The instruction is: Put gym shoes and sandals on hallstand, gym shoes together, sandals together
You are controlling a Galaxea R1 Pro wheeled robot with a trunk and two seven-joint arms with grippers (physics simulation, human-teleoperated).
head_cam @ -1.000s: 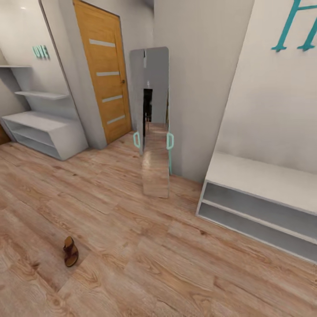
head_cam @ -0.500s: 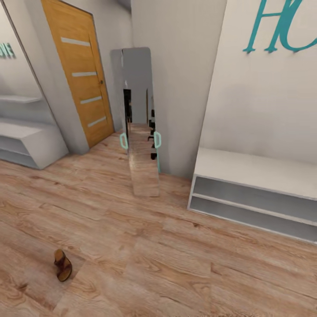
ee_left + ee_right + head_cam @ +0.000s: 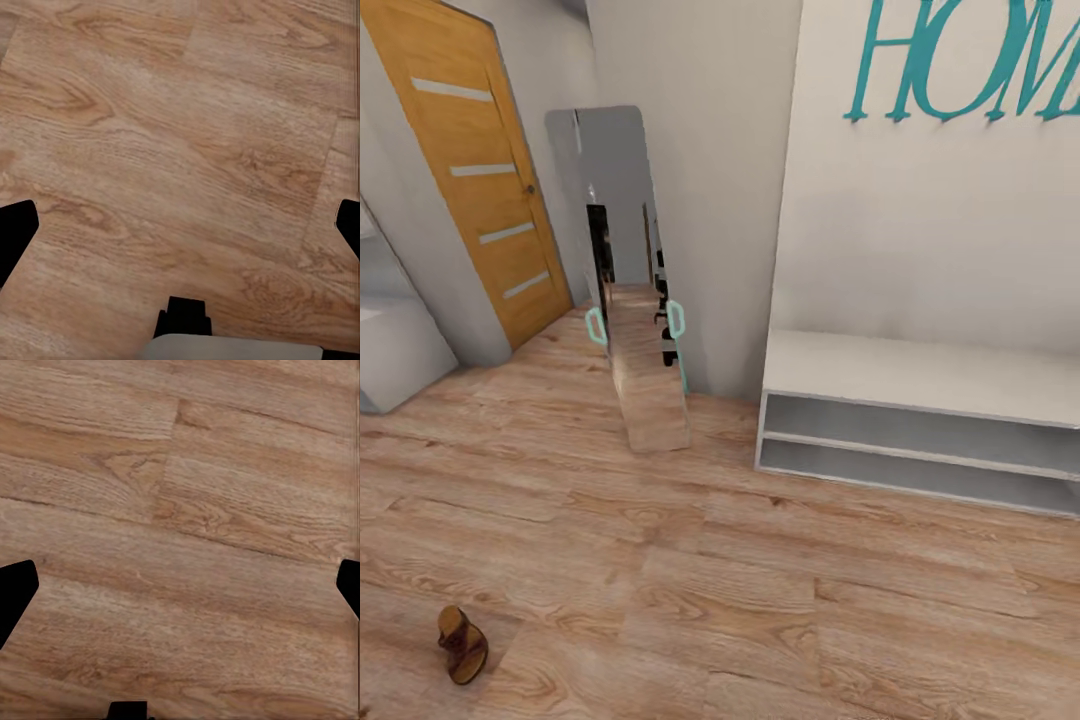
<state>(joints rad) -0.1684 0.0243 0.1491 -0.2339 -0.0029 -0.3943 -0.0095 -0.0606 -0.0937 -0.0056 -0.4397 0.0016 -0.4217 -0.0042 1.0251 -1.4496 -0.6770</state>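
Large teal letters [image 3: 970, 60] on the white wall at the far right read "HOM", with the rest of the word cut off at the picture's edge. No other writing can be read.

The left gripper [image 3: 180, 225] is spread wide: its two dark fingertips [image 3: 16, 232] sit at opposite edges of the left wrist view, with bare floor [image 3: 172, 150] between them and nothing held. The right gripper [image 3: 180, 592] is spread just as wide, its fingertips [image 3: 15, 596] at the edges of the right wrist view over bare planks, holding and touching nothing.

One brown sandal [image 3: 463, 645] lies on the wooden floor at the near left, well apart from the furniture. A low white shelf unit [image 3: 920, 375] with two open levels stands against the far right wall below the letters. Left of it a tall mirror [image 3: 632, 290] with teal handles leans at the wall corner. Further left is an orange wooden door [image 3: 470, 180], and at the far left edge part of a white bench [image 3: 395, 345] shows.
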